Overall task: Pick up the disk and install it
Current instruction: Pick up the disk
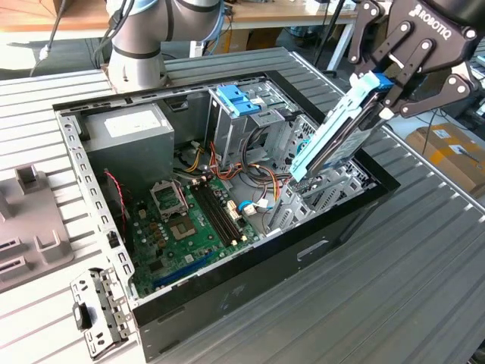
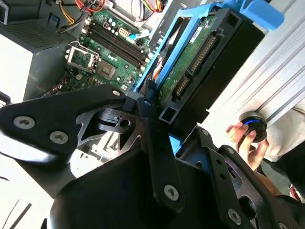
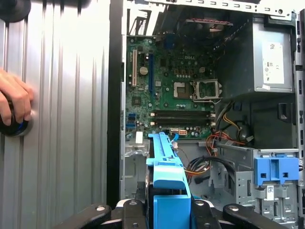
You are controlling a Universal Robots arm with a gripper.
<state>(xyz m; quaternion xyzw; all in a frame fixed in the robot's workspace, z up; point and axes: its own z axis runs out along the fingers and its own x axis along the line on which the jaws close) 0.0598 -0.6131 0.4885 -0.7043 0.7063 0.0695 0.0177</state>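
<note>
**Task status.** Pick-up is complete; installation is not. The gripper (image 1: 388,95) has its jaws clamped on the upper, tabbed end of the disk (image 1: 337,133). The disk is clear of the bench (image 1: 424,273) and steeply tilted over the open computer case (image 1: 227,303), at the exterior view's right. Its lower end points down into the drive cage (image 1: 350,180). Whether it touches the cage cannot be determined. The disk is not seated in a bay.

**View differences.**
- The exterior view shows the disk's tilt and its position over the cage.
- The second wrist view shows the disk's circuit-board face and connectors, and a person's hand (image 2: 242,139) on a dark knob (image 2: 253,125) on the bench beside the case.
- The first wrist view looks along the disk's blue rail to the motherboard (image 3: 171,95) and the paler blue bracket (image 3: 276,171).
</note>
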